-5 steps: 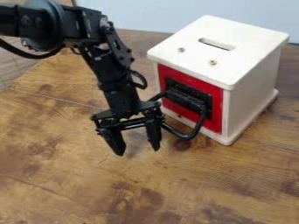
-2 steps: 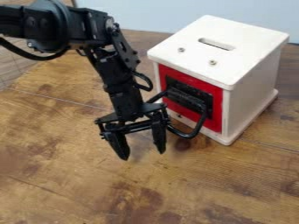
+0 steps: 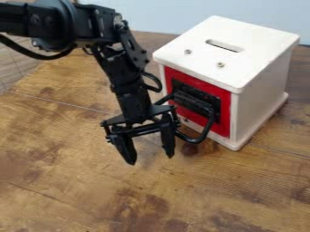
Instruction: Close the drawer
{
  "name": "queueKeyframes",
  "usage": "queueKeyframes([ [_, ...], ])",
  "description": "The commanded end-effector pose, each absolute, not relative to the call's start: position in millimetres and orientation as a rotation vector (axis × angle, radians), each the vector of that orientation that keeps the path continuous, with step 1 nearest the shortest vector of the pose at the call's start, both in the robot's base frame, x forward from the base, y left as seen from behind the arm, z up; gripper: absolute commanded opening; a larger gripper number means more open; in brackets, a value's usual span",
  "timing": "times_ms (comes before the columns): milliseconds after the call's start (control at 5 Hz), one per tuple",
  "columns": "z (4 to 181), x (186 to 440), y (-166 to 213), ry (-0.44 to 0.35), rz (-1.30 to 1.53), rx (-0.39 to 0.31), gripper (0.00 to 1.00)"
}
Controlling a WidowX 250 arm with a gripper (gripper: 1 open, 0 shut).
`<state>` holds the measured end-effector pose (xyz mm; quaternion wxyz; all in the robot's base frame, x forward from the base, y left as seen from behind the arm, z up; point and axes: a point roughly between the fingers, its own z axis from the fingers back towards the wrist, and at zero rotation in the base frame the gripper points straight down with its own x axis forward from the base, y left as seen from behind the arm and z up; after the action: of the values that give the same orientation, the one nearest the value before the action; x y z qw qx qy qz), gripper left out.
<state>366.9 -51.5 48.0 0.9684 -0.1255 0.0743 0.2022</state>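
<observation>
The drawer point(image 3: 179, 82) shows as a red square front with a black plate and a large black loop handle point(image 3: 202, 122), set in a cream-white cube box point(image 3: 248, 63) on the wooden table. Its red front looks close to flush with the box face. My black gripper point(image 3: 147, 149) hangs just left of the handle, pointing steeply down at the table. Its two fingers point(image 3: 125, 151) are spread wide with nothing between them. The right finger stands close to the handle loop; I cannot tell whether it touches.
The box top has a slot point(image 3: 226, 44) and two small dark dots. The wooden table point(image 3: 72, 190) stretches out in front and to the left. The black arm point(image 3: 61, 23) comes in from the upper left.
The gripper has shifted slightly to the right, toward the handle, and rolled a touch. The drawer and box look the same.
</observation>
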Motion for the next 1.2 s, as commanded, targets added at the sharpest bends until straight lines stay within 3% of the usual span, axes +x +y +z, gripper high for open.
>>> queueKeyframes([
  [0,68.8,384.8,-66.3,0.070,0.431,-0.289,1.00],
  [1000,69.8,391.0,-123.2,0.102,0.413,-0.300,1.00],
])
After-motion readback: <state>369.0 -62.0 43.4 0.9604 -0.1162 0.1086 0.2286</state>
